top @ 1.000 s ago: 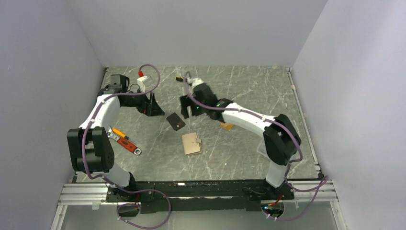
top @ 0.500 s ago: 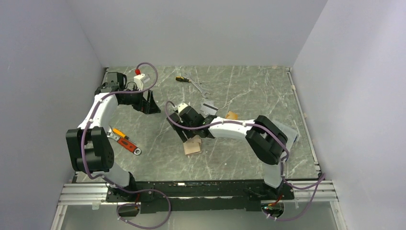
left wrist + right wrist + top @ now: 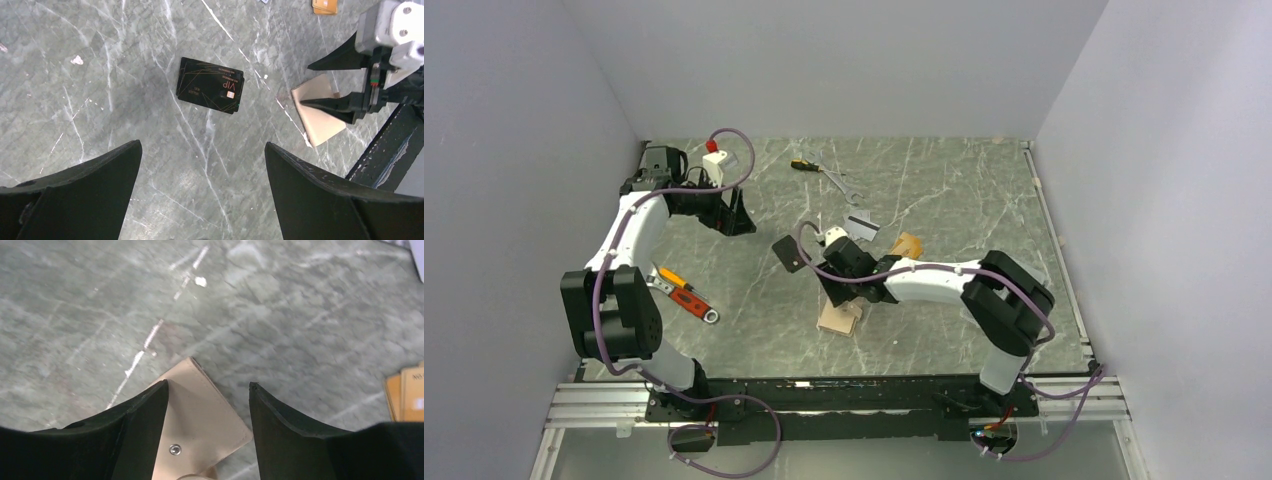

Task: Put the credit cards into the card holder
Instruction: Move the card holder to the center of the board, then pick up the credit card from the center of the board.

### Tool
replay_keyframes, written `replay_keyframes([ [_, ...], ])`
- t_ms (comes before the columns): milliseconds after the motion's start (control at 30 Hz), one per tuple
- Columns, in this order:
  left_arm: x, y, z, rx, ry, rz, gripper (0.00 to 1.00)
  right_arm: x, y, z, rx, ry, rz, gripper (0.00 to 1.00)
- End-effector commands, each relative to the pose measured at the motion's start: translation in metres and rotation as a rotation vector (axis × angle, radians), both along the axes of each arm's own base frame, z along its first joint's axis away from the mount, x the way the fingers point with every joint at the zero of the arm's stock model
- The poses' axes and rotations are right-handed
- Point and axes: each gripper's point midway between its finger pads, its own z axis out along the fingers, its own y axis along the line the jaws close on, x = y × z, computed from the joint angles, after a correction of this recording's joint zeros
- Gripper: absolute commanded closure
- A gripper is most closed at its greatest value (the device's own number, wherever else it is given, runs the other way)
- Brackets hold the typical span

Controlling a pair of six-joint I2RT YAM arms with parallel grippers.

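The right fingers are hanging low over the table, standing partly apart and straddling one corner of the tan wallet, whose snap is facing up; I cannot tell whether they are touching it. The wallet is lying in the front middle of the table. The black card is lying flat a little behind and left of it, apart from it. The silver card and orange card are lying beyond the right arm. The left fingers are hovering spread wide over the back left, holding nothing, with the black card showing between them.
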Motion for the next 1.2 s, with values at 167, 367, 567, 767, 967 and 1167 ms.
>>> replay_keyframes([
  [167, -0.002, -0.008, 0.03, -0.021, -0.155, -0.081, 0.01, 0.023, -0.013, 0.044, 0.047, -0.054, -0.082, 0.32],
  [367, 0.016, -0.001, 0.007, 0.043, -0.12, -0.046, 0.01, 0.081, 0.014, 0.088, 0.241, -0.049, -0.088, 0.21],
  [567, 0.038, -0.013, -0.032, 0.223, -0.176, -0.071, 0.03, 0.116, 0.031, 0.095, 0.452, 0.068, -0.06, 0.25],
  [767, 0.058, -0.036, -0.053, 0.419, -0.286, -0.175, 0.05, 0.133, 0.04, 0.078, 0.586, 0.174, -0.06, 0.32],
  [967, 0.068, -0.044, -0.074, 0.558, -0.345, -0.293, 0.08, 0.139, 0.051, 0.067, 0.62, 0.219, -0.052, 0.35],
  [1167, 0.064, -0.041, -0.092, 0.62, -0.405, -0.372, 0.08, 0.135, 0.059, 0.052, 0.662, 0.277, -0.05, 0.38],
])
